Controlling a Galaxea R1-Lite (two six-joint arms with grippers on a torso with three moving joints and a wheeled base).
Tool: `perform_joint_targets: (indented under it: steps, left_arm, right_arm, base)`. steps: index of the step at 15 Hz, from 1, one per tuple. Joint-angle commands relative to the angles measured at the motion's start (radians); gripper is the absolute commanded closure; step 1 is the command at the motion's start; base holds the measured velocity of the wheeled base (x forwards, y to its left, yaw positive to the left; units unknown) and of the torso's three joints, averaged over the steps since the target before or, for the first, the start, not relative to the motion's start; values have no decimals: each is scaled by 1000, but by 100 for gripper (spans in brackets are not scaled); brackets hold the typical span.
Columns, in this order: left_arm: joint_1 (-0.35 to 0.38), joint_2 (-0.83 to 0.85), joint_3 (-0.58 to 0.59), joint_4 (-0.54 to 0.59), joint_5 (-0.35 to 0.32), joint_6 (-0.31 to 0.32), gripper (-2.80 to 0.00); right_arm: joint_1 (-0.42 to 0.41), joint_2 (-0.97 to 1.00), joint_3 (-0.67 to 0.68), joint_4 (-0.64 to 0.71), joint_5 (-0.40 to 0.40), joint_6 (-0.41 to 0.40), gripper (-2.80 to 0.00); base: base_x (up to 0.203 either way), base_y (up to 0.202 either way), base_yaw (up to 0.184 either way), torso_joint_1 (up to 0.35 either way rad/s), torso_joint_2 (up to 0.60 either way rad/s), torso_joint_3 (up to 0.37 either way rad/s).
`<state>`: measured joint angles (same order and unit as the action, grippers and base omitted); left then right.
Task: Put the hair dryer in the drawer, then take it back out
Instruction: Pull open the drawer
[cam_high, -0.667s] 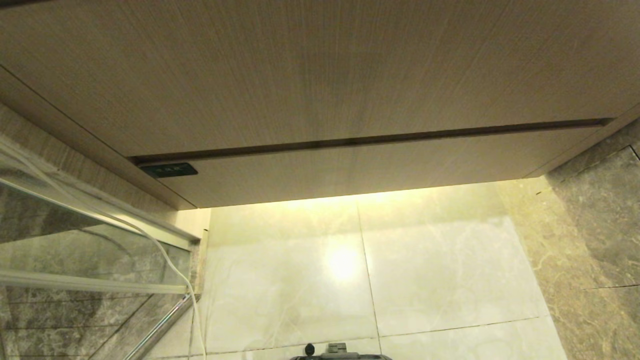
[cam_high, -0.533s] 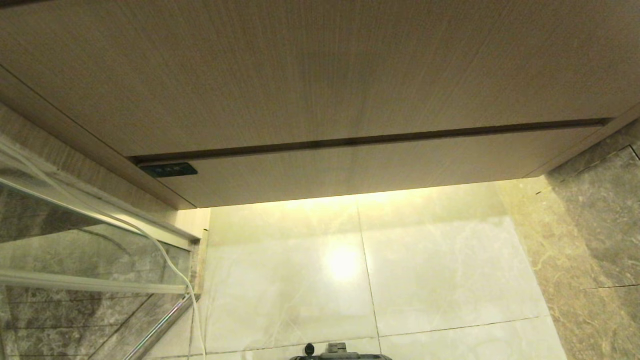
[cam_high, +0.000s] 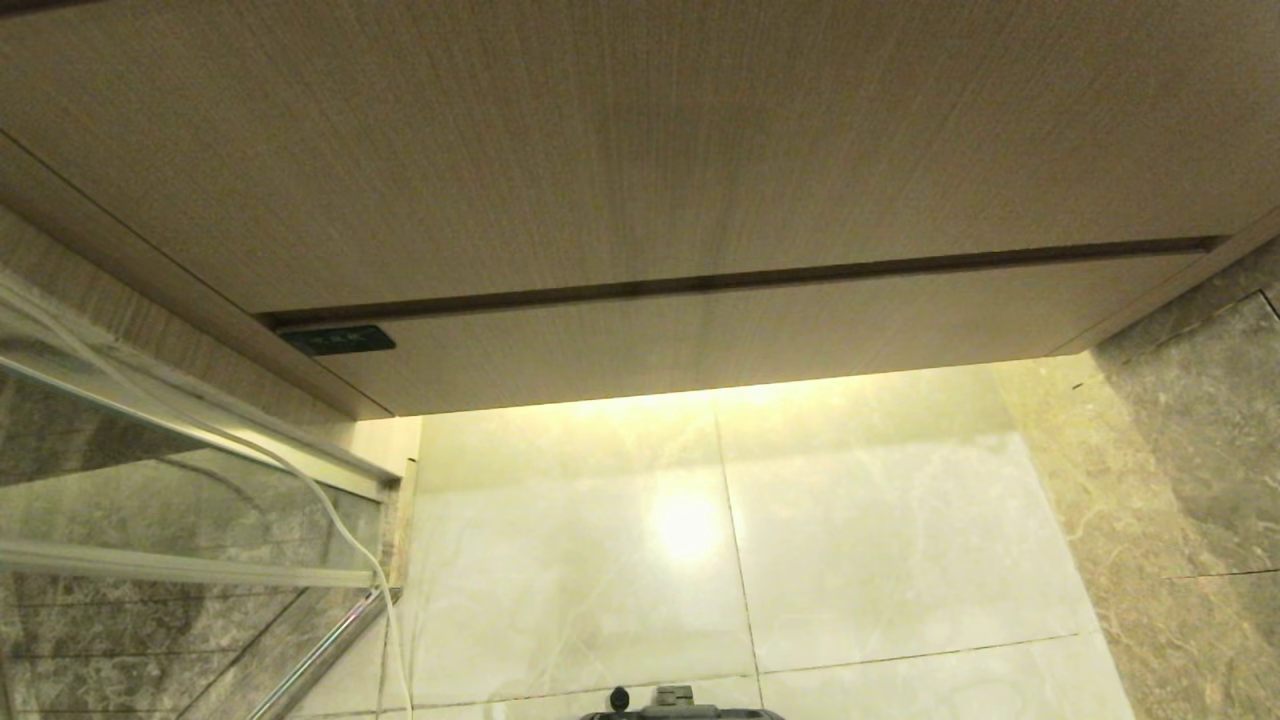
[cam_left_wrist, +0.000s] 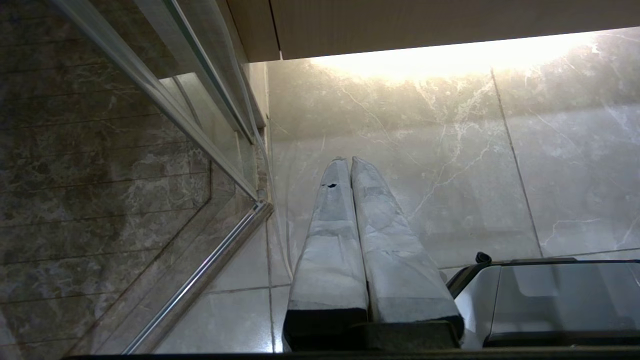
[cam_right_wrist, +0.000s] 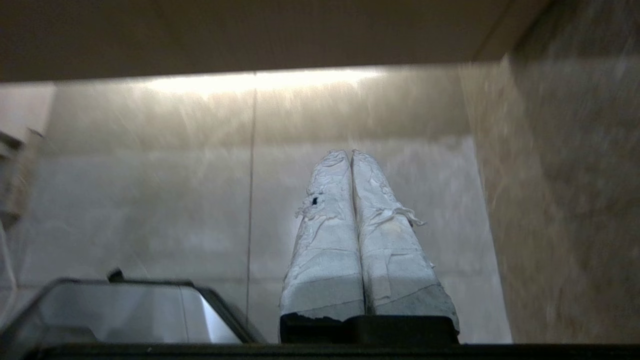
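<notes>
The drawer is a wide, shallow wood-grain front with a small dark label at its left corner; it sits flush and closed under a taller wood panel. The hair dryer is out of view. Neither gripper shows in the head view. In the left wrist view my left gripper hangs shut over the floor tiles, holding nothing. The right wrist view shows my right gripper shut too, empty, pointing at the floor below the cabinet's lit underside.
A glass shower panel with a metal rail and a thin white cord stands at the left. A dark marble wall closes the right. Glossy pale floor tiles lie below the cabinet. My base's front edge shows at the bottom.
</notes>
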<state>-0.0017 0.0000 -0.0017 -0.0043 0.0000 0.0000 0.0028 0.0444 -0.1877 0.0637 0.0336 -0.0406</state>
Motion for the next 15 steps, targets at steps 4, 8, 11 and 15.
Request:
perform_joint_targets:
  steps: [4,8,11,15]
  left_arm:
    - [0,2,0,0,0,0,0]
    - [0,1,0,0,0,0,0]
    - [0,0,0,0,0,0,0]
    - [0,0,0,0,0,0,0]
  right_arm:
    - [4,482,-864,461,176,-9,0]
    - [18,836,-1175,902,515,-171,0]
    - [109,1013,-1184,1055,649,-380,0]
    - [171,1197,-1161,1062,707,-658,0]
  base:
    - [0,0,0,0,0,0]
    - [0,0,0,0,0,0]
    - [0,0,0,0,0,0]
    - [0,0,0,0,0,0]
